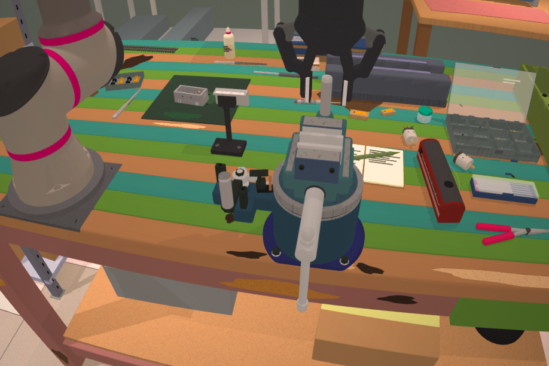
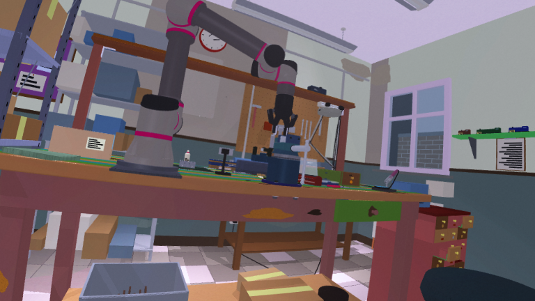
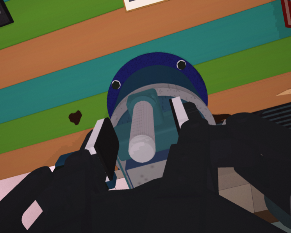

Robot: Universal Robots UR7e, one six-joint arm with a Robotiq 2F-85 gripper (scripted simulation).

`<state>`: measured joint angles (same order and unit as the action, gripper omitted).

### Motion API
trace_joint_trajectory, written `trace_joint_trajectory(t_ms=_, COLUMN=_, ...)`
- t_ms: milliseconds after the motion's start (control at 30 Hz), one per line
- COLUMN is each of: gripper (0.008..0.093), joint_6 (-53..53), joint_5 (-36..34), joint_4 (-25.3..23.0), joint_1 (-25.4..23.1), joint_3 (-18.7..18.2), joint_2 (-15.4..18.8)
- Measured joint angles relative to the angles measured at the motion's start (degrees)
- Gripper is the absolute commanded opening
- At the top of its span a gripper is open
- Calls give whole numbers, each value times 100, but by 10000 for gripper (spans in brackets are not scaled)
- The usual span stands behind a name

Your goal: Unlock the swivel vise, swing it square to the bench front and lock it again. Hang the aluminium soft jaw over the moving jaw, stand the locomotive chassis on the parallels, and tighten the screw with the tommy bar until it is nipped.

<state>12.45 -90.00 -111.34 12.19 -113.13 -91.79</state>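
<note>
The vise's jaws are hidden from the wrist camera by my own fingers and the upright grey post at the back of the swivel vise (image 1: 317,185) (image 2: 282,160). The blue vise sits on its round base (image 3: 157,75) near the bench front, with its screw and the tommy bar (image 1: 306,247) pointing toward the front edge. The aluminium soft jaw (image 1: 231,97) rests on a black stand to the left, beside a grey block (image 1: 191,94) on a dark mat. My gripper (image 1: 325,89) (image 3: 138,123) straddles the upright grey post and is open, holding nothing.
The bench's front edge runs just below the vise base. A small blue fixture with posts (image 1: 237,191) stands left of the vise. To the right lie an open notebook (image 1: 382,164), a red coach (image 1: 440,180), a clear parts box (image 1: 489,114) and red-handled pliers (image 1: 505,232).
</note>
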Motion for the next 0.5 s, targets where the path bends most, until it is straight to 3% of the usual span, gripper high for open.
trace_joint_trajectory(t_ms=300, gripper=480, joint_6=0, joint_5=0, joint_4=49, joint_1=0, joint_3=20, joint_2=-8)
trace_joint_trajectory(t_ms=500, gripper=480, joint_6=0, joint_5=0, joint_4=773, joint_1=0, joint_3=554, joint_2=-213)
